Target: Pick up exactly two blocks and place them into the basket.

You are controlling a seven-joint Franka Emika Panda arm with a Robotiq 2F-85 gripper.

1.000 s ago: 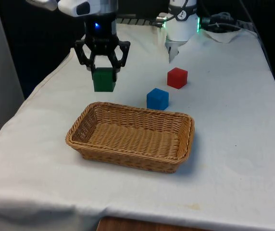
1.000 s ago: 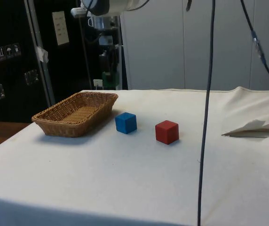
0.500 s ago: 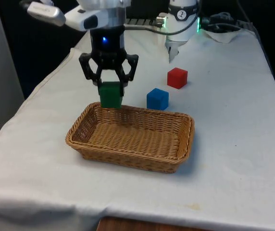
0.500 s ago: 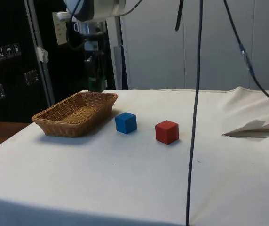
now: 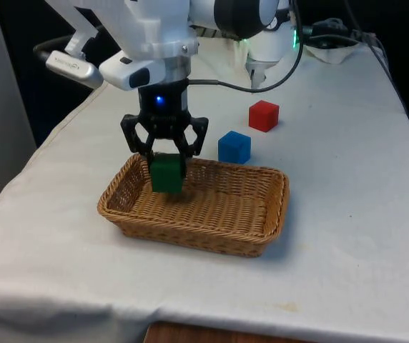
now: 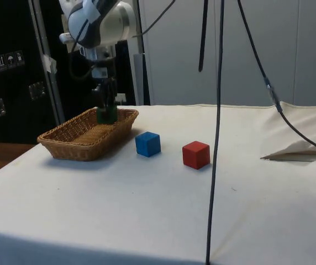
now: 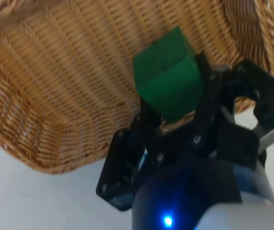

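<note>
Front view. The black gripper (image 5: 166, 166) is closed on a green block (image 5: 166, 174), holding it over the wicker basket (image 5: 254, 239), above the part of the basket nearer the front view's left and toward its far wall. The block hangs just above the woven floor; whether it touches cannot be told. A blue block (image 5: 234, 146) sits on the white cloth (image 5: 347, 214) just beyond the basket's far rim, and a red block (image 5: 264, 115) lies farther back, near the blue one but apart from it.

Side view. The gripper (image 6: 106, 113) hangs at the basket's (image 6: 69, 149) far end, with the green block (image 6: 107, 115) level with the rim. The blue block (image 6: 147, 143) stands just beside the basket on the cloth (image 6: 147, 210); the red block (image 6: 196, 154) stands beyond it, apart.

Wrist view. The two fingers (image 7: 149, 122) clamp the green block (image 7: 168, 79) on opposite faces, with the basket's (image 7: 41, 96) woven floor and rim beneath it.
</note>
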